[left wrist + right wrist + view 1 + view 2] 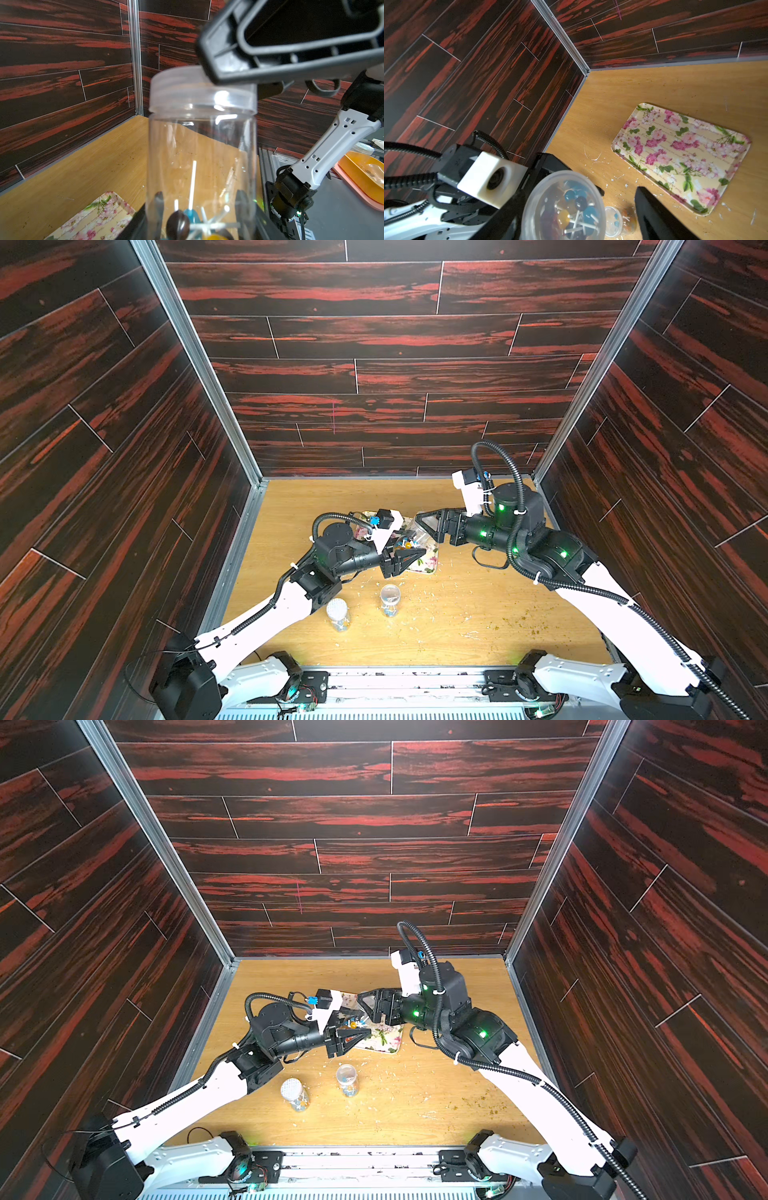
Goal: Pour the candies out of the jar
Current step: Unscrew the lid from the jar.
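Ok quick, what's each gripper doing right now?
Left gripper: closed on the clear plastic jar of candies.
Right gripper: open, jaws spread at the jar's frosted plastic lid.

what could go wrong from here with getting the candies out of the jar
1. The lid is still on the jar, and the right hand stands open around it; an off-centre close could slip off the smooth rim.
2. The left hand grips the jar low, near the candies, so twisting the lid may turn the jar in its grip.
3. The tray is shallow; a fast pour may scatter candies onto the table.
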